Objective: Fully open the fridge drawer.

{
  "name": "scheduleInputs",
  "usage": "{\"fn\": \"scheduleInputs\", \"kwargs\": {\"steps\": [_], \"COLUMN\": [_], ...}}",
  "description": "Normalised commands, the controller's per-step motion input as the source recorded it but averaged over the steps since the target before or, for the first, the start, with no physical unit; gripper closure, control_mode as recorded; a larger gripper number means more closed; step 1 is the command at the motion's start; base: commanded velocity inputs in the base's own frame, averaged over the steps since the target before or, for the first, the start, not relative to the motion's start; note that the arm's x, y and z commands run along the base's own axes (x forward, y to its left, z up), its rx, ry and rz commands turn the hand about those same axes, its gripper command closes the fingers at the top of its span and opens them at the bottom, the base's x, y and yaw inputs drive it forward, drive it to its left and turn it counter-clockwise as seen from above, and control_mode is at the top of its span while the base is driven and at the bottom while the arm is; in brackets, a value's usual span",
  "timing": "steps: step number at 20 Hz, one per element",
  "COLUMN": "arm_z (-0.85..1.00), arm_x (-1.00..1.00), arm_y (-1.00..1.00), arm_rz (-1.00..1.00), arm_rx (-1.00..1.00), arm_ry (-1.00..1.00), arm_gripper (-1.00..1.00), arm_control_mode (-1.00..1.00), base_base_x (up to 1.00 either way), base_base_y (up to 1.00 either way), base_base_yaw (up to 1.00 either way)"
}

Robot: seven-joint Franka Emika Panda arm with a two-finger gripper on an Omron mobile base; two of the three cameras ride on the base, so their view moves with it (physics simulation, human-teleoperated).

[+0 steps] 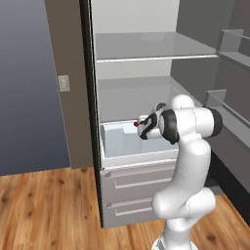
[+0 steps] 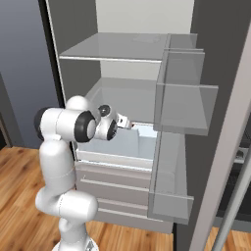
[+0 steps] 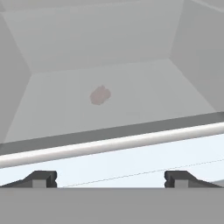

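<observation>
Left and right base views: taken from behind the arm, aimed forward and down; the open fridge interior and fridge drawer are shared. Hand view: set close above a glass shelf.

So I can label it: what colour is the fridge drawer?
Pale blue-white and translucent; the fridge drawer shows best in the left base view.

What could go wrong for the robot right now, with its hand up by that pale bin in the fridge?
1. The gripper is open, its tips spread wide above the fridge drawer. With nothing pinched, a pull might slip off the front wall.
2. The glass shelf edge sits just ahead of the hand; lifting or pushing forward could knock it.
3. The door bins stand near the arm's right side, so a wide swing might clip them.
</observation>
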Motion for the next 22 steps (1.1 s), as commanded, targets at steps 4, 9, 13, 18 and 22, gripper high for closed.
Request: {"fn": "scheduleInputs", "kwargs": {"steps": [4,9,13,18,22], "arm_z": [-0.31,-0.37,-0.50,-0.65,-0.83], "arm_x": [-0.22,-0.67,-0.92,-1.00,-1.00], "arm_y": [0.03,-0.01,-0.12,-0.24,-0.44], "arm_rz": [0.00,0.00,0.00,0.00,0.00], "arm_rx": [-0.19,-0.23,-0.21,-0.18,-0.13], "arm_ry": [0.29,0.43,0.45,0.39,0.34], "arm_gripper": [-1.00,-1.00,-1.00,-1.00,-1.00], "arm_control_mode": [-1.00,-1.00,-1.00,-1.00,-1.00], "base_base_x": [0.00,0.00,0.00,0.00,0.00], "base_base_y": [0.00,0.00,0.00,0.00,0.00], "base_base_yaw": [0.00,0.00,0.00,0.00,0.00]}}
